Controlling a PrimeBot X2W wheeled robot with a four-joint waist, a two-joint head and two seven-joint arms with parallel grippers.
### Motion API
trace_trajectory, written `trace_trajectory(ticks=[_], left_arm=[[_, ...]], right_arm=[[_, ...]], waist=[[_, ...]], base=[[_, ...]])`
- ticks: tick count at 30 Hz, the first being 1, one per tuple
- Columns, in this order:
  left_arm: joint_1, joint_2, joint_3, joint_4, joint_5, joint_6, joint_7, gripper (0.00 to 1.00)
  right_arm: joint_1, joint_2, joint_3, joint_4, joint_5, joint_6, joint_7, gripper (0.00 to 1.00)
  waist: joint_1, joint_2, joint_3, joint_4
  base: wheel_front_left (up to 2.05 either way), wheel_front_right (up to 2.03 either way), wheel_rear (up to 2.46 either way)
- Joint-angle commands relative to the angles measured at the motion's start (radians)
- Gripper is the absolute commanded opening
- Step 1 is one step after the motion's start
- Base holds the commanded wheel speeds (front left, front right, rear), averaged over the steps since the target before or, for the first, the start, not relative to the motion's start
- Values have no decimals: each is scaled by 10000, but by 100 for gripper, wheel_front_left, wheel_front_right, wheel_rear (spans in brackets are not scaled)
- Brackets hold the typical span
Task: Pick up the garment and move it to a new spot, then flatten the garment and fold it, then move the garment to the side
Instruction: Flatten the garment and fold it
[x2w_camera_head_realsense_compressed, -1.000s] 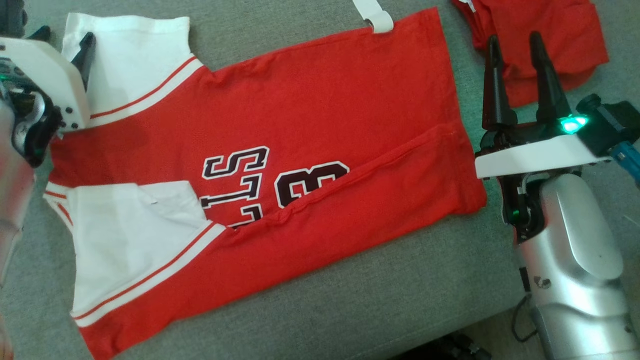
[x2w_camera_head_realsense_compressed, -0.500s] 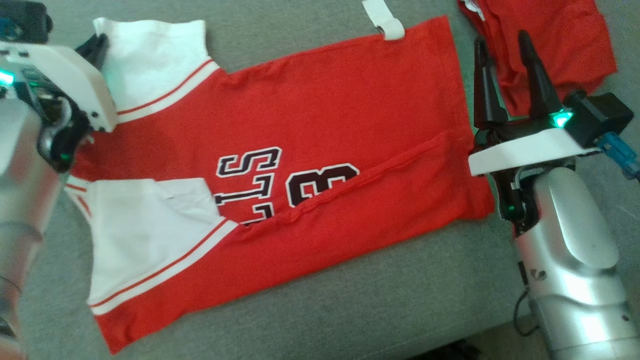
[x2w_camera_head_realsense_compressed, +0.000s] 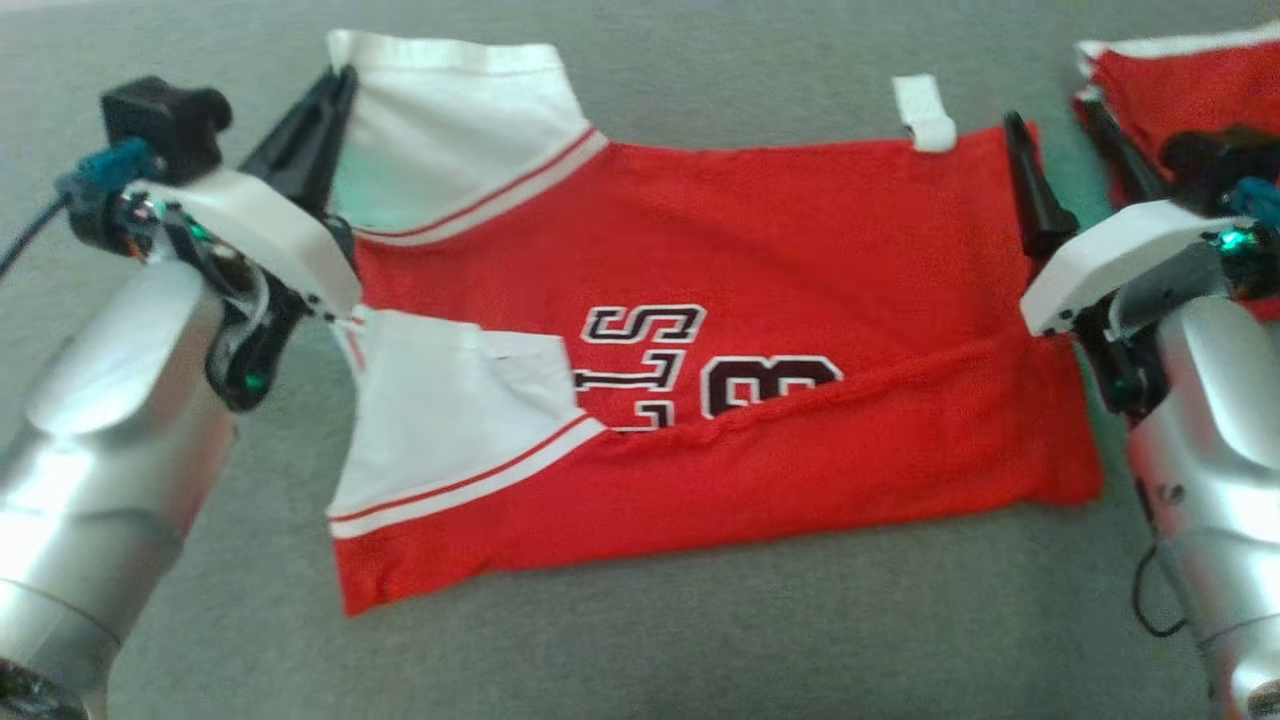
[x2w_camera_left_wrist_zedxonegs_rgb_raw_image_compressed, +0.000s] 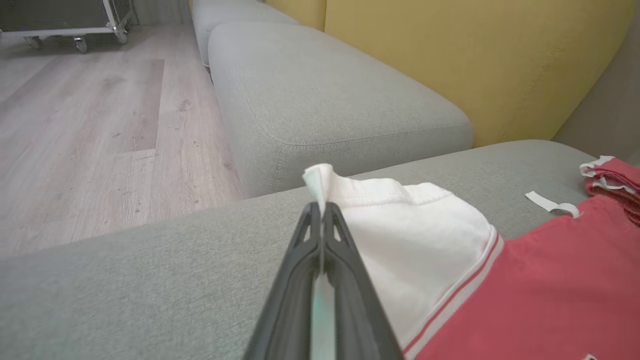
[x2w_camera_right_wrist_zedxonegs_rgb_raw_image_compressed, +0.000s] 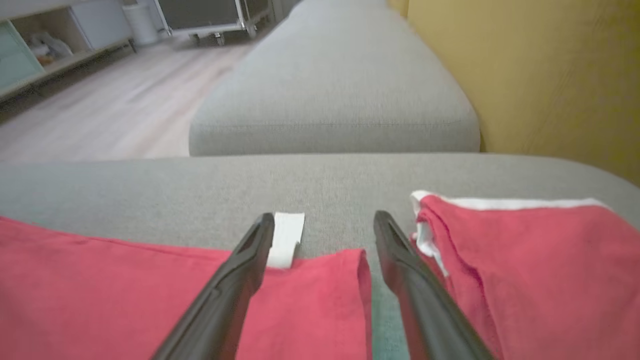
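The garment is a red jersey with white sleeves and dark lettering, lying flat on the grey sofa cushion. Its near long side is folded up over the lettering. My left gripper is shut on the far white sleeve's outer corner; in the left wrist view the sleeve peeks out past the closed gripper. My right gripper is open at the garment's far right corner. In the right wrist view that red corner lies between the spread fingers of the right gripper.
A second red garment lies bunched just right of the right gripper, also. A white tag sticks out at the hem. Beyond are another grey cushion, a yellow backrest and wood floor.
The head camera has shifted. The left gripper went from open beside the far white sleeve to shut on its corner. The right gripper moved in over the garment's far right corner, still open.
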Motion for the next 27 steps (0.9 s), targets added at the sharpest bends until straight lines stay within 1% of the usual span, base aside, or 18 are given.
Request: trace_trajectory(ticks=[1, 3, 5, 11, 20, 21, 22, 23, 27], left_arm=[[-291, 390, 285, -297, 11, 18, -135, 0], [-115, 374, 199, -569, 31, 18, -221, 0], [108, 243, 168, -910, -190, 18, -180, 0], [349, 155, -162, -1798, -119, 99, 59, 0], [244, 230, -276, -2372, 3, 299, 250, 0], [221, 250, -271, -2376, 1, 307, 270, 0], [199, 273, -268, -2364, 5, 322, 288, 0], [177, 301, -268, -2336, 21, 341, 298, 0], [116, 394, -174, -2081, 1, 407, 223, 0]], right_arm=[[-279, -148, 151, -100, 95, -9, 138, 100], [-531, -331, -18, 624, 83, -9, 586, 100], [-787, -426, -140, 1332, -17, -9, 948, 100], [-1480, -613, 24, 2750, -465, -9, 1160, 100], [-2309, -797, 501, 4343, -992, -9, 1524, 100], [-2383, -807, 548, 4478, -1026, -9, 1557, 91], [-2462, -816, 588, 4584, -1042, -9, 1554, 25], [-2549, -822, 621, 4663, -1047, -9, 1511, 0], [-2910, -731, 583, 4749, -918, -9, 932, 0]], waist=[[1, 0, -194, 434], [1, 0, -194, 651], [1, 0, -183, 850], [1, 0, -29, 1262], [1, 0, 258, 1418], [1, 0, 285, 1421], [1, 0, 312, 1421], [1, 0, 334, 1415], [1, 0, 346, 1314]], base=[[0, 0, 0], [0, 0, 0], [0, 0, 0], [0, 0, 0], [0, 0, 0], [0, 0, 0], [0, 0, 0], [0, 0, 0], [0, 0, 0]])
